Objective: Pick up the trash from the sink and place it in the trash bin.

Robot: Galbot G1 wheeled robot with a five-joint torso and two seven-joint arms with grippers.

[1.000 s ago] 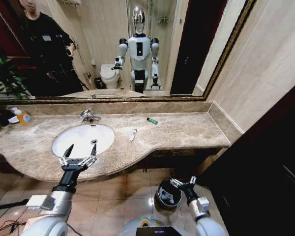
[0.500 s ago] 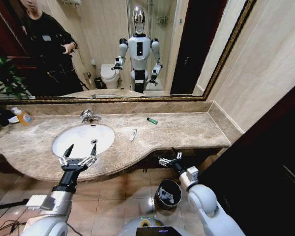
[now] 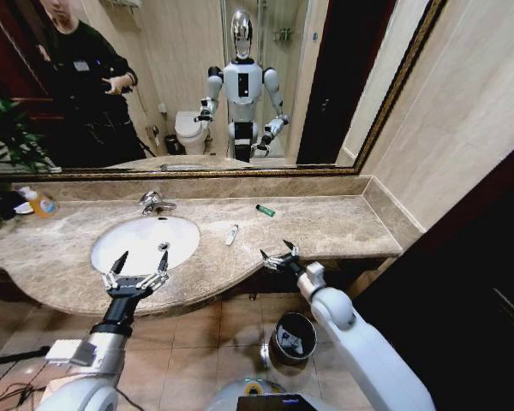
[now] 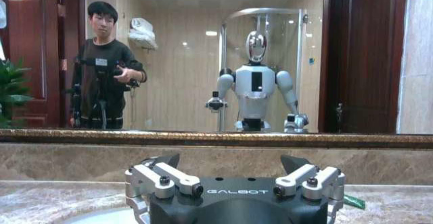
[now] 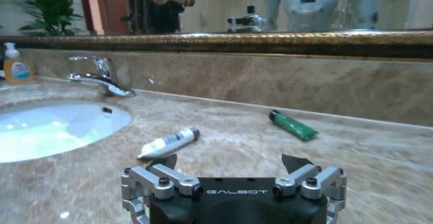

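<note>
Head view: right hand [image 3: 277, 254] spread open over the counter's front edge [image 3: 240, 287]; left hand [image 3: 138, 273] open too.

We see a warmly lit bathroom, bright overall. Ceiling lights glare in the mirror [image 4: 203, 57], and the sink [image 3: 146, 241] basin shines nearly blown-out white. The head view bends strongly at its edges, with a dark right side. In the wrist views the background is softly blurred.

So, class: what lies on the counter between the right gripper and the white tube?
Only bare marble lies between the right gripper and the white tube, per the right wrist view.
</note>
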